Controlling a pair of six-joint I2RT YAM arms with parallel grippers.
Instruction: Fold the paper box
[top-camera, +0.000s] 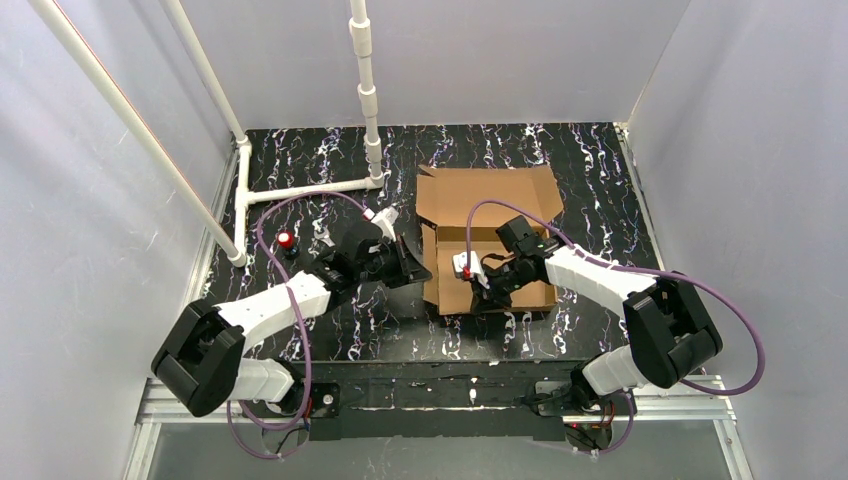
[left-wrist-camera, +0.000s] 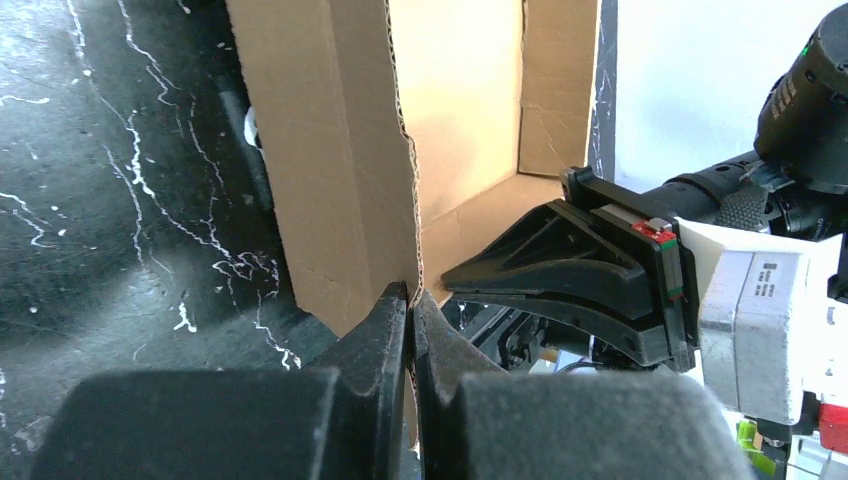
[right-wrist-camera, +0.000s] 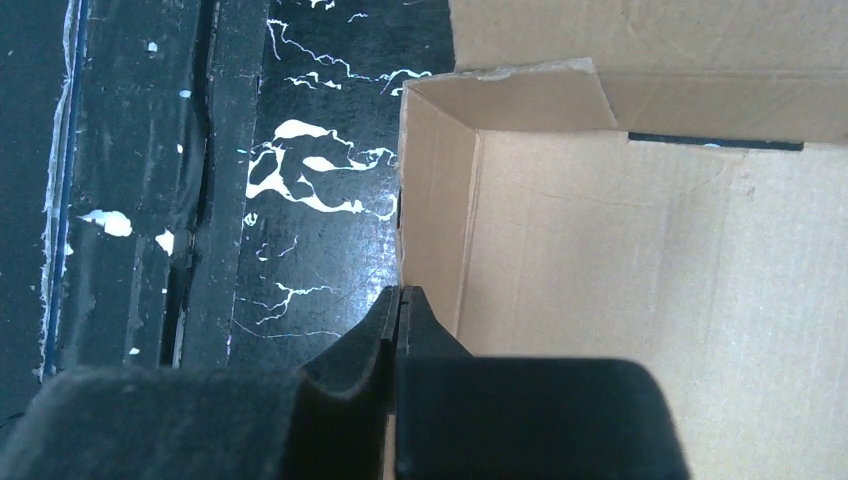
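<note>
Clamping paper box (top-camera: 490, 200) walls, likely to brace them upright: left gripper (left-wrist-camera: 410, 300) grasps 9 o'clock wall, right gripper (right-wrist-camera: 400, 300) 6 o'clock wall

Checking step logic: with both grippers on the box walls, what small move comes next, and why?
Probably the left gripper tips its pinched side wall slightly inward; the right gripper, shut on the adjoining wall, steadies the paper box, whose lid lies open.

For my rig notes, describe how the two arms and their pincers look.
The left arm and right arm have white shells with black joint housings. A purple cable loops along each. The left pincer and right pincer have matte black wedge-shaped fingers; the right one carries a small red tab.
</note>
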